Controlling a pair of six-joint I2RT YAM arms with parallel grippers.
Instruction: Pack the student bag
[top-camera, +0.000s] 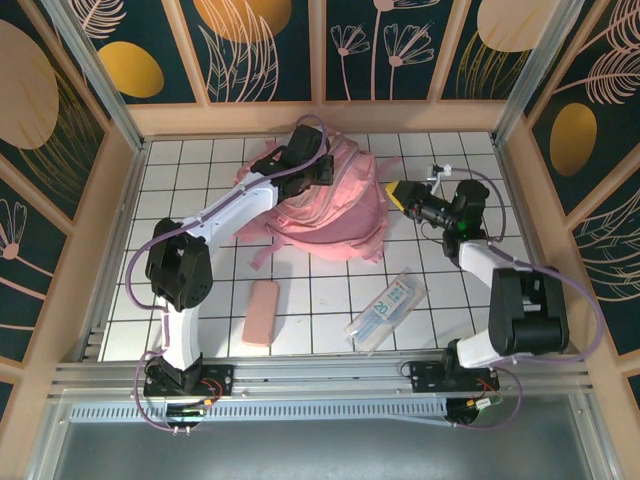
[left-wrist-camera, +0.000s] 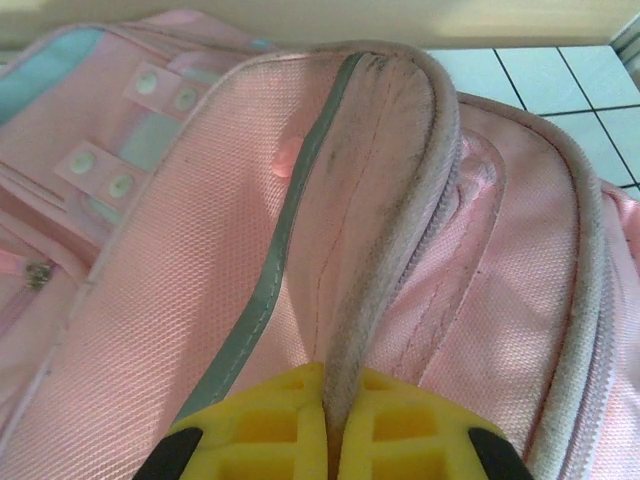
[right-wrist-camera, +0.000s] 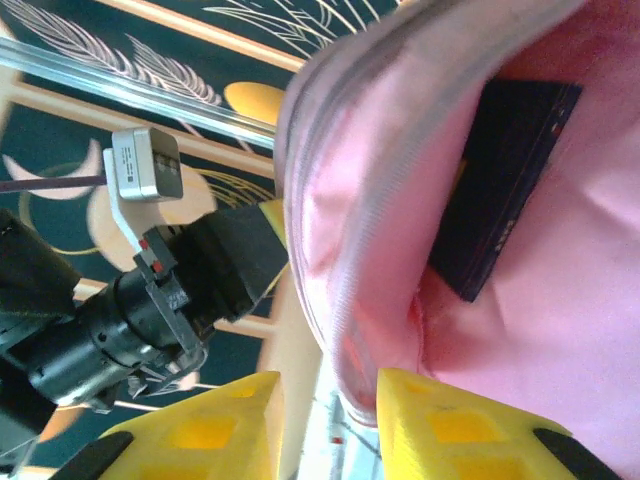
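L arm stretches over the student bag (top-camera: 335, 215), L gripper (left-wrist-camera: 335, 400) clamped on its rim. R arm bent beside bag's right edge, R gripper (right-wrist-camera: 330, 420) jaws parted astride rim.

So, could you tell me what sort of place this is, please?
Most likely a robot test booth, not a real room: a white gridded tabletop, dark teal wall panels with gold leaf prints, and an aluminium mounting rail along the near edge.
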